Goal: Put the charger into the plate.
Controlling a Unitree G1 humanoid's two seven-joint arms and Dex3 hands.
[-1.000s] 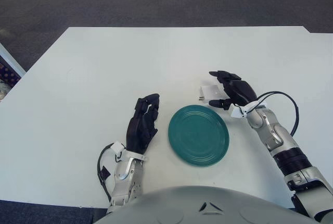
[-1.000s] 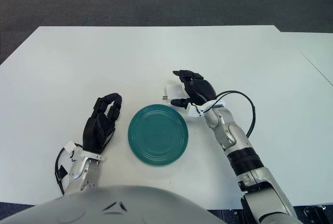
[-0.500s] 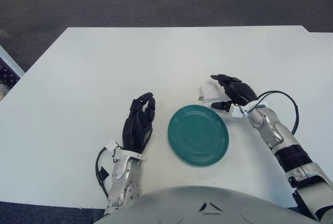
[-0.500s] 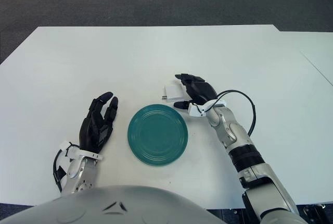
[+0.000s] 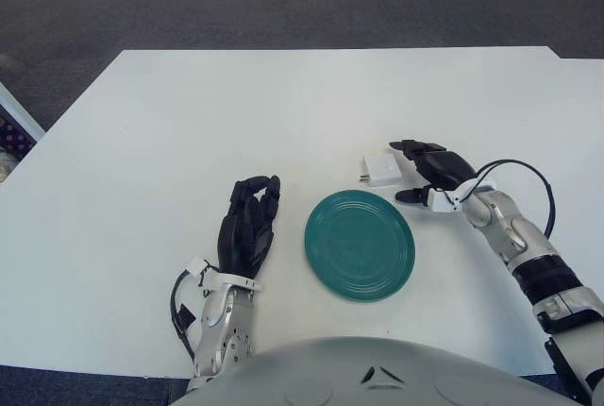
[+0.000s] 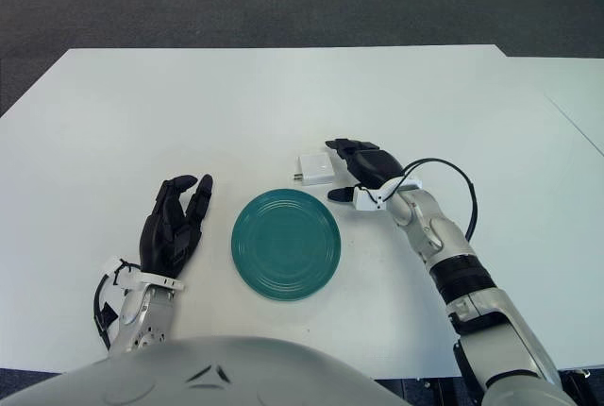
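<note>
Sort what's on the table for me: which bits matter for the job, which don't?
Job:
charger, on the table beyond the plate
plate, holding nothing
right hand, open, just right of the charger

Not in play:
left hand, left of the plate
table

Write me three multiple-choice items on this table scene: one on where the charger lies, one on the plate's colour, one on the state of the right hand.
1. Where is the charger?
A. In the plate
B. On the table just beyond the plate's far right rim
C. In the left hand

2. What colour is the plate?
A. Teal green
B. Red
C. Yellow

3. What is the right hand doing?
A. Gripping the charger
B. Pressing into the plate
C. Open beside the charger, holding nothing

Answers:
1. B: the white block sits on the table, apart from the plate.
2. A: the dish is plainly teal green all over.
3. C: its fingers are stretched out to the charger's right and nothing is between them. The left hand shows idle to the left of the plate.
</note>
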